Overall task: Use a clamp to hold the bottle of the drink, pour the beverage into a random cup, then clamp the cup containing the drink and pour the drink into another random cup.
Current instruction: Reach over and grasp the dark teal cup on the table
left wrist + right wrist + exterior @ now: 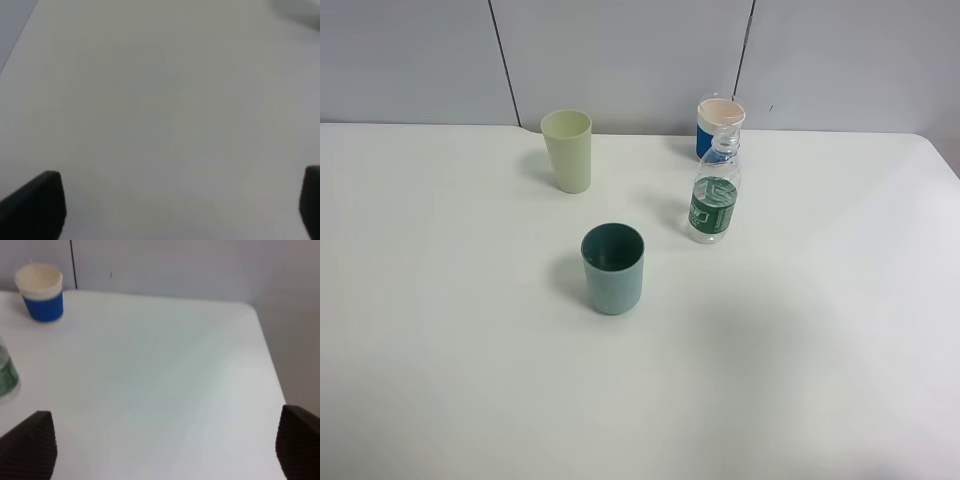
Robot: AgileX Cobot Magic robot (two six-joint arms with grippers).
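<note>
A clear plastic bottle (715,195) with a green label and no cap stands upright right of the table's middle; its edge also shows in the right wrist view (7,377). A teal cup (613,270) stands at the centre, and a pale green cup (567,150) farther back on the left. Neither arm appears in the high view. My left gripper (178,202) is open over bare tabletop, with nothing between its dark fingertips (45,202). My right gripper (165,445) is also open and empty, and the bottle is off to one side ahead of it.
A white paper cup with a blue sleeve (720,125) stands just behind the bottle near the back wall; the right wrist view shows the paper cup (42,292) too. The white table (470,380) ends at a rounded far right corner (250,310).
</note>
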